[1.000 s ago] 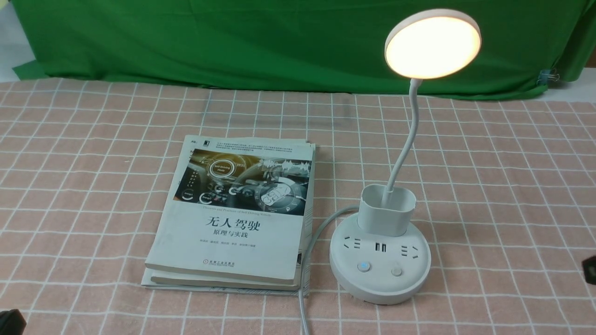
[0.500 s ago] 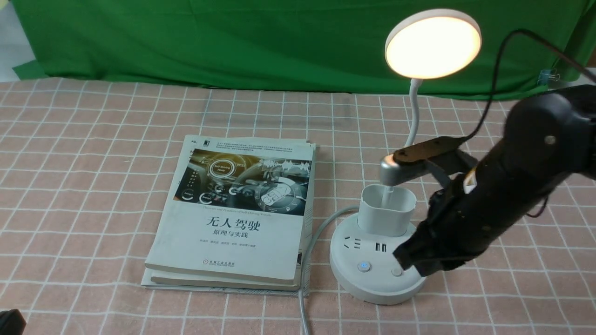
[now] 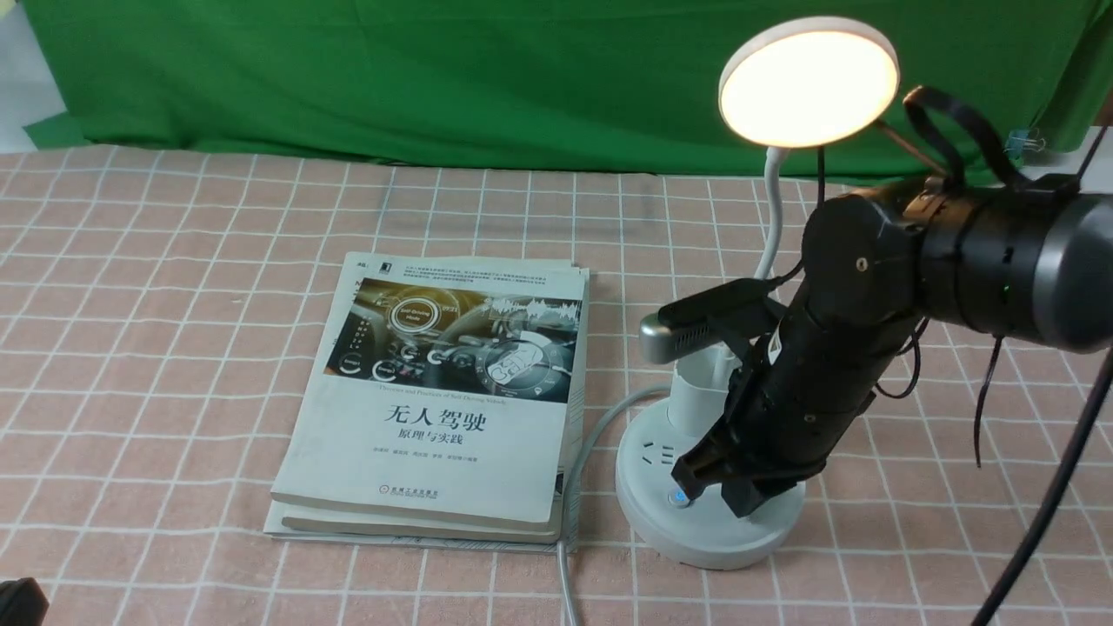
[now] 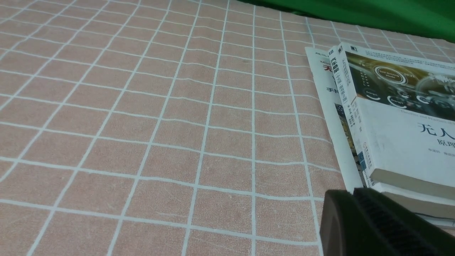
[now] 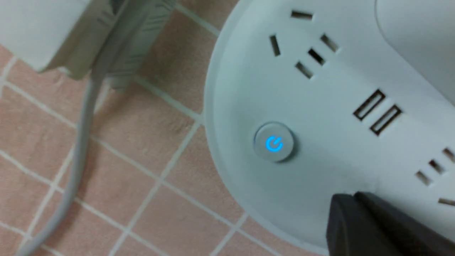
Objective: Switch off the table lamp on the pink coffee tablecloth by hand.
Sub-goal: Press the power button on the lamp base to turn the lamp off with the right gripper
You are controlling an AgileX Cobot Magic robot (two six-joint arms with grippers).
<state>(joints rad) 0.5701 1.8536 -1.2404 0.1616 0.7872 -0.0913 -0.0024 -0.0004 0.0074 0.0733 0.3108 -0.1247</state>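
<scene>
Table lamp (image 3: 769,224): stood on the pink coffee tablecloth (image 3: 174,287), right of centre in the front view and just beside a stack of books (image 3: 435,409).
Lamp head (image 3: 809,83): was lit and gave a warm glow, raised high on the thin curved neck in front of the green backdrop (image 3: 435,78).
Lamp base (image 3: 648,513): was round and white, with sockets and two slim slots on its top. The cup holder (image 3: 696,391) at its rear was partly hidden by the arm.
Power button (image 5: 273,142): glowed blue on the near left part of the base. In the front view it (image 3: 678,498) showed right at the tip of the black fingers.
Right gripper (image 3: 696,485): was angled down over the base from the right. Its fingers looked pressed together into one dark wedge (image 5: 352,206), near the blue button but not on it in the wrist view. Whether it touched the base could not be told.
Camera bar (image 3: 687,330): was grey-silver and jutted out from the right arm above the cup holder.
Left gripper (image 4: 352,202): was held well up over bare cloth at the near left, well apart from the lamp. Its fingers appeared closed with nothing between them.
Cord (image 3: 569,565): was grey and ran from the base past the books' corner toward the near edge.
</scene>
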